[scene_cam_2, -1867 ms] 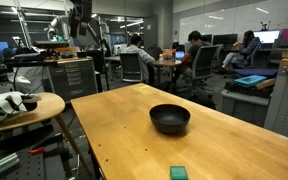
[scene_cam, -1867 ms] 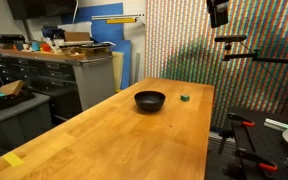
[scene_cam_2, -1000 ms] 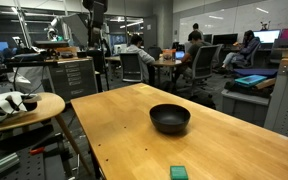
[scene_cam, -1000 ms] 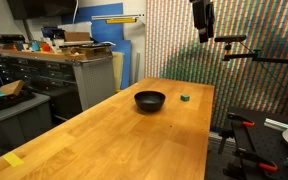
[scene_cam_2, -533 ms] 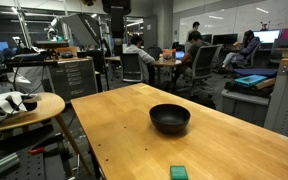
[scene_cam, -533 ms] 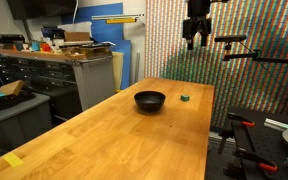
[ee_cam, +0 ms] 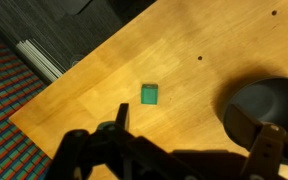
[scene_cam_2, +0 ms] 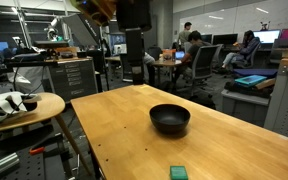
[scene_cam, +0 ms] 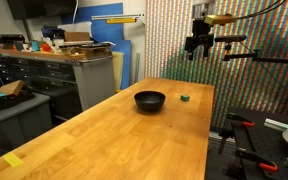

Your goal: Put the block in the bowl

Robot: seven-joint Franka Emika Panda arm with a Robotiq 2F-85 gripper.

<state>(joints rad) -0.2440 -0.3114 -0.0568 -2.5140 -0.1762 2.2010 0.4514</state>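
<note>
The tiny green block lies on the wooden table just beside the black glossy bowl. Both exterior views show them, with the block toward one edge of the table and the bowl in the middle. My gripper hangs high above the table, over the block's side, and also shows in the exterior view. In the wrist view the gripper is open and empty, with the block below between its fingers' line and the bowl to the right.
A round side table with a white object stands beside the table. A stand with a black arm is behind the table's far edge. Grey cabinets and office desks fill the background. A patterned backdrop stands past the table edge.
My gripper has come down from the top of the view and shifted over the table's end near the block. The block and bowl have not moved.
</note>
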